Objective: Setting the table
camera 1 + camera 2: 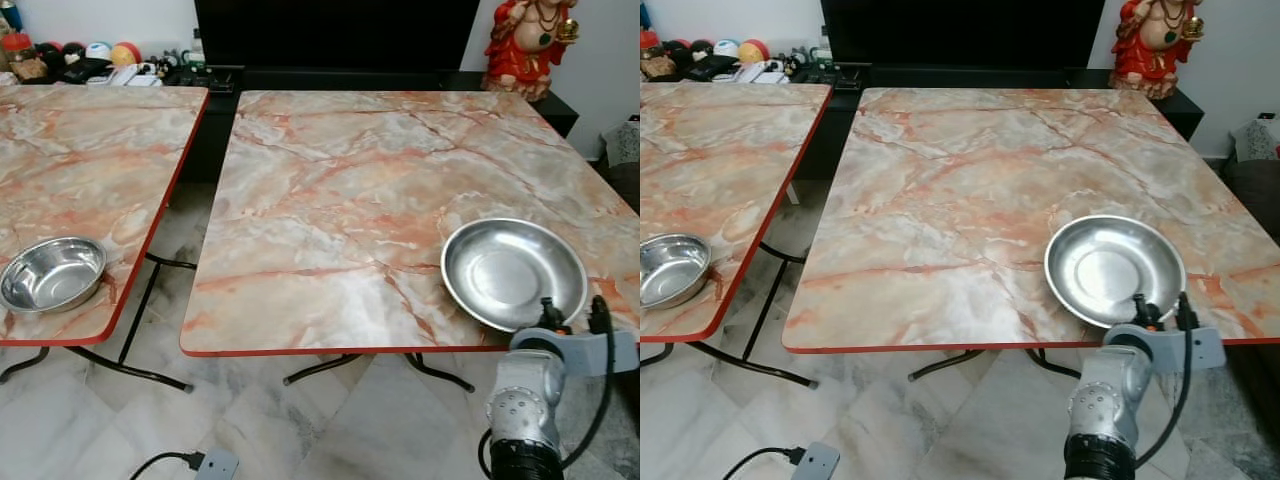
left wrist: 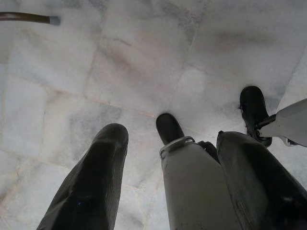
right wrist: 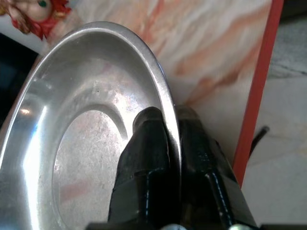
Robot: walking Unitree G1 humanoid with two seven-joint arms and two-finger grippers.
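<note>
A round steel plate [image 1: 512,272] lies near the front right corner of the marble-patterned table [image 1: 370,180]. My right gripper [image 3: 170,120] is shut on the plate's near rim [image 3: 165,96], one finger inside the rim and one outside. The right arm [image 1: 530,400] rises from below the table's front edge. A steel bowl [image 1: 52,272] sits on the second table [image 1: 90,140] to the left, near its front edge. My left gripper [image 2: 168,143] hangs over the floor with its fingers [image 2: 103,163] apart and nothing between them.
A gap of tiled floor [image 1: 170,250] with black table legs separates the two tables. A power strip and cord [image 1: 205,462] lie on the floor. A dark cabinet [image 1: 340,40], a red figurine [image 1: 528,40] and small clutter [image 1: 90,60] stand along the back wall.
</note>
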